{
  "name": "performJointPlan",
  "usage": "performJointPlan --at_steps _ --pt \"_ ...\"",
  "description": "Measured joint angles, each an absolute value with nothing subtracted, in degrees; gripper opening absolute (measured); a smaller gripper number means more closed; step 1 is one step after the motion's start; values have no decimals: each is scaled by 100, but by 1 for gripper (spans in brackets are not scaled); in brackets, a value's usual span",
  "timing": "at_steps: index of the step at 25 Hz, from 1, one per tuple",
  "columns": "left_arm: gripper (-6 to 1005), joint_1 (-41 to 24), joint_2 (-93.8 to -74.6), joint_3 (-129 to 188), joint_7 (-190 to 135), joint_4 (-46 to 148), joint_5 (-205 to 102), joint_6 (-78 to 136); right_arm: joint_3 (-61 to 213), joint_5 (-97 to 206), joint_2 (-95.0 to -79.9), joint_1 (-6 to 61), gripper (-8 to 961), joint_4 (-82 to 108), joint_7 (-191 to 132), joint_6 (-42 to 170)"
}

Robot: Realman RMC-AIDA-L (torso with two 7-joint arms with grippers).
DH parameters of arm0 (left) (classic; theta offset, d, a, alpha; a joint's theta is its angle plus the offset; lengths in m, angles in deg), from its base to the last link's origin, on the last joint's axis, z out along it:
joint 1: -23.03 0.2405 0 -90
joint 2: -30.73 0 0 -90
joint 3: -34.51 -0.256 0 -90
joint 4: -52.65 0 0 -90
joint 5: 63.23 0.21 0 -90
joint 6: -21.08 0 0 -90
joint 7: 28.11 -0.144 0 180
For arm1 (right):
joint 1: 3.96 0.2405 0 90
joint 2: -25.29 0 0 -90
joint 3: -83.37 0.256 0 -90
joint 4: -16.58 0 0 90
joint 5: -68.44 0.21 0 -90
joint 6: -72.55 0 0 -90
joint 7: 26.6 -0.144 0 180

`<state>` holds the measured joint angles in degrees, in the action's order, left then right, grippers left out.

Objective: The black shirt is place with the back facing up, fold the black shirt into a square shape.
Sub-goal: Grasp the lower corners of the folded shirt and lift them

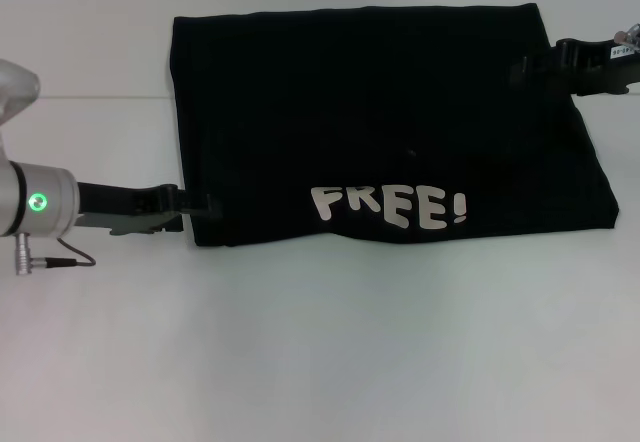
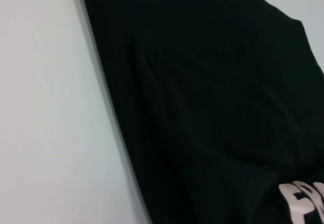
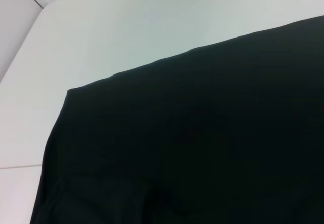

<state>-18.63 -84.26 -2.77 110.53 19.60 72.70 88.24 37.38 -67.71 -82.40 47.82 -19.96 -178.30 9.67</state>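
The black shirt (image 1: 380, 122) lies on the white table (image 1: 300, 342) as a wide rectangle, filling the upper middle and right of the head view. The cream "FREE!" letters (image 1: 390, 205) are near its lower edge. My left gripper (image 1: 200, 205) is at the shirt's lower left corner, touching the edge; I cannot tell if its fingers are apart or closed. My right gripper (image 1: 530, 67) is at the upper right edge, and there too I cannot tell.
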Motion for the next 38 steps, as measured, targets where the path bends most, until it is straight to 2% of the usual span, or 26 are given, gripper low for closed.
performJointPlan --at_steps 13,21,26,32,38 --pt "720 -2102 -8599 -618 10995 2321 7278 8226 3740 -6770 -8233 4711 635 -1989 -17816 993" --pt "580 -2092 -8630 -647 11118 2262 7297 8112 3740 -6770 -8213 4640 636 -1989 -17823 989" --pt "349 -2113 -8622 -686 11128 2291 7329 8106 3740 -6770 -8204 4627 636 -1989 -17796 946" --pt "125 -2129 -8617 -732 11128 2261 7331 8113 3740 -6770 -8168 4575 636 -2021 -17785 800" --pt "42 -2124 -8559 -675 11132 2179 7331 8261 3728 -7134 -8110 4423 636 -2047 -17779 556"
